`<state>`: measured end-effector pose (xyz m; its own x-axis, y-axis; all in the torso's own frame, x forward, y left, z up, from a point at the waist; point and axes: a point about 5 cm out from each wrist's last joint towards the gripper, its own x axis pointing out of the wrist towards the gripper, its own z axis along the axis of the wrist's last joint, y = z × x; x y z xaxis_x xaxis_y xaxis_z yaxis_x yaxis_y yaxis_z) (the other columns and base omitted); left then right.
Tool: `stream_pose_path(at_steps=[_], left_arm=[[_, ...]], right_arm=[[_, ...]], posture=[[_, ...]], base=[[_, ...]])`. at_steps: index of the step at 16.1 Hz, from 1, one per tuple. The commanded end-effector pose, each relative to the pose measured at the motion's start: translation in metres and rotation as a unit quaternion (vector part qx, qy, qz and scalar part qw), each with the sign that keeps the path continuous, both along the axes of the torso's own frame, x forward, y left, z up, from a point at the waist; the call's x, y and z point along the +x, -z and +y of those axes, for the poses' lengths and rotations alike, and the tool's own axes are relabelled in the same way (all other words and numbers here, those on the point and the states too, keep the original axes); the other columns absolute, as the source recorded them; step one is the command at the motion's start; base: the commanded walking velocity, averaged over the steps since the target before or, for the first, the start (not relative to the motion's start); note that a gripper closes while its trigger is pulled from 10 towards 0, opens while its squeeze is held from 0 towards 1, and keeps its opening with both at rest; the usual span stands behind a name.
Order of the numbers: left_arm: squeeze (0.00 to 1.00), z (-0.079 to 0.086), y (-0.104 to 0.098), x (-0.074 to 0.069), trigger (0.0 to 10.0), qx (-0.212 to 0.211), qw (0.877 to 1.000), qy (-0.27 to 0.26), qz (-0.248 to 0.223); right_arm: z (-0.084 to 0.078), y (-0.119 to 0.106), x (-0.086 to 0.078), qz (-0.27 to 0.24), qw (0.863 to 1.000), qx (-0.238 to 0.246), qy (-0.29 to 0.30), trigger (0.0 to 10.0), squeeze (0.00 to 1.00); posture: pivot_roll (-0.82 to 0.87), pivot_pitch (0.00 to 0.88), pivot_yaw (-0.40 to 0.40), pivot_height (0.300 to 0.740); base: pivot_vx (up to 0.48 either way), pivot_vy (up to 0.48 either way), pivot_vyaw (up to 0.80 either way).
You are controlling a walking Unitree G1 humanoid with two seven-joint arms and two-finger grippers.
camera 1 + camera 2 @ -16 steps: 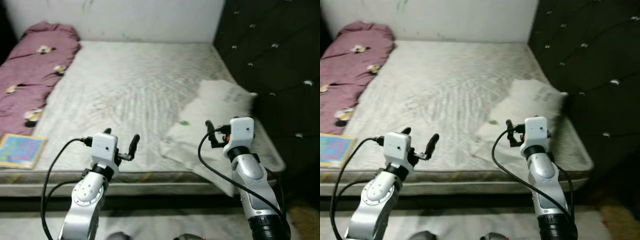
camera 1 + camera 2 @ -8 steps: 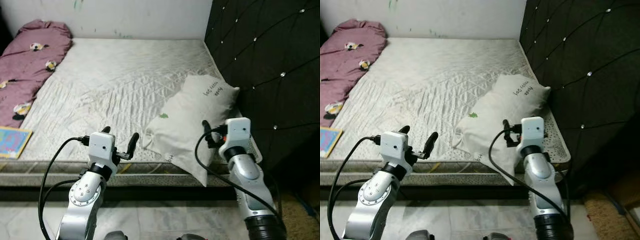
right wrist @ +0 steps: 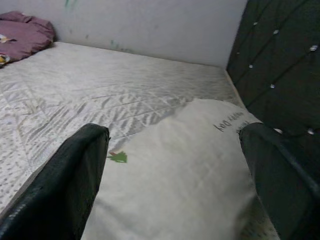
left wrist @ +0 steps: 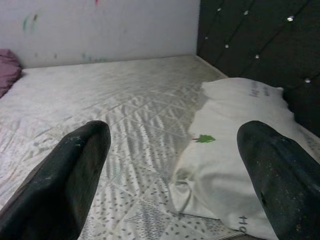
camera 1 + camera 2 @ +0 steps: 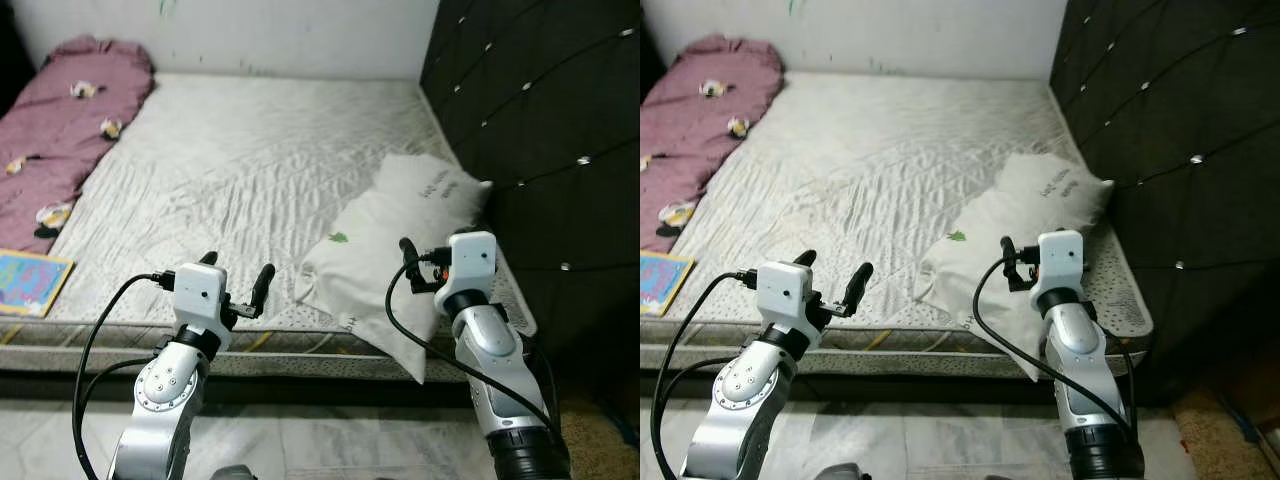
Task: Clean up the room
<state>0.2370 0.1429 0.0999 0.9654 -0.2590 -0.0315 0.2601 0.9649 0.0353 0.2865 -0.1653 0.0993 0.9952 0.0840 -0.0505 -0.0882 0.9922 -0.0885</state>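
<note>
Both silver arms reach forward at the bed's near edge, the left gripper (image 5: 233, 283) and right gripper (image 3: 175, 185) each spread wide and holding nothing. The rumpled white fabric pillow (image 5: 395, 255) with a small green mark lies on the quilted white mattress (image 5: 240, 170) beside the dark tufted headboard (image 5: 540, 130), its corner overhanging the edge.

A dark tufted headboard (image 5: 540, 110) stands at the mattress's right; a pale marked wall (image 5: 280, 35) rises beyond it.

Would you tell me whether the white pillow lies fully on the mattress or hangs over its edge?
Hanging over: one corner of the white pillow droops past the near edge of the mattress, beside the right pincer.
</note>
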Motion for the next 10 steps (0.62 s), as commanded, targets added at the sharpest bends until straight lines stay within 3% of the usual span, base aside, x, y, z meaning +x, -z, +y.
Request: stream_pose_path(at_steps=[1, 10], left_arm=[[0.0, -0.001, -0.0031, 0.0013, 10.0, 0.0, 1.0, 0.006, -0.008], [0.0, -0.0009, -0.003, 0.0019, 10.0, 0.002, 1.0, 0.007, -0.007]], right_arm=[[0.0009, -0.0041, 0.0025, -0.009, 1.0, -0.001, -0.001, 10.0, 0.0], [0.0004, -0.0036, 0.0018, -0.009, 1.0, -0.001, 0.002, 10.0, 0.0]], posture=[[-0.01, 0.0, -0.023, 0.74], [-0.01, 0.0, -0.019, 0.74]], base=[[0.337, 0.0, 0.0], [0.346, 0.0, 0.0]])
